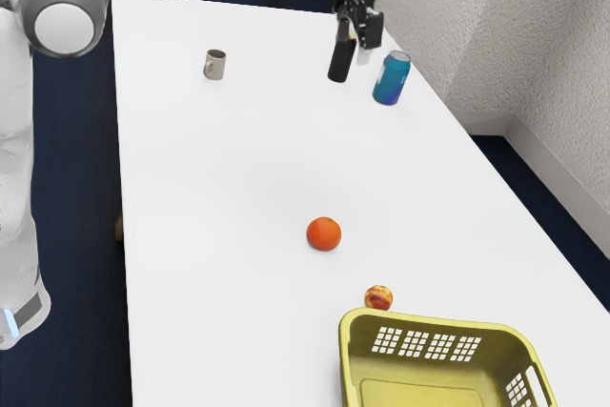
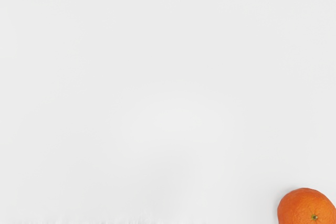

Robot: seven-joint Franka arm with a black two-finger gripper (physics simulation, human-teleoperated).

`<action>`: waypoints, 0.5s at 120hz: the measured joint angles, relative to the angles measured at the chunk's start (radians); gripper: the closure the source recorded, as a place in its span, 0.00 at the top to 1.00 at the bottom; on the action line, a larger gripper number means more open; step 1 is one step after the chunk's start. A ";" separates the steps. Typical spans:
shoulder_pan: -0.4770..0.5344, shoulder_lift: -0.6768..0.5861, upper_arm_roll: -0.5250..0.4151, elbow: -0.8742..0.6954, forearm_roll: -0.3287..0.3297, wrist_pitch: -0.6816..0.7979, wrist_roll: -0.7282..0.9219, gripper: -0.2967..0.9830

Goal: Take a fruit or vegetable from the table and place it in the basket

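Observation:
In the exterior view, the black gripper (image 1: 359,33) is high up near the table's far end, open, far from the fruit and holding neither piece. A round orange (image 1: 324,234) lies mid-table, and a smaller red-yellow fruit (image 1: 378,298) sits just outside the basket's rim. The yellow-green basket (image 1: 429,319), with its lattice wall, stands at the exterior view's lower right; its visible floor holds nothing. In the wrist view, part of the orange (image 2: 305,208) with its stem end shows on the white table.
A black upright object (image 1: 340,61) stands under or beside the gripper, with a blue can (image 1: 392,79) close by. Further toward the exterior view's left is a small grey-brown mug (image 1: 214,65). The white table (image 1: 229,169) has an edge near the textured wall.

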 joint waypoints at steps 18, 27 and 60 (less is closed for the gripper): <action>-0.010 0.000 0.003 0.001 -0.006 -0.007 0.019 0.77; -0.024 -0.003 0.003 0.014 -0.008 -0.012 0.027 0.77; -0.014 -0.060 -0.039 0.258 0.013 -0.097 0.040 0.77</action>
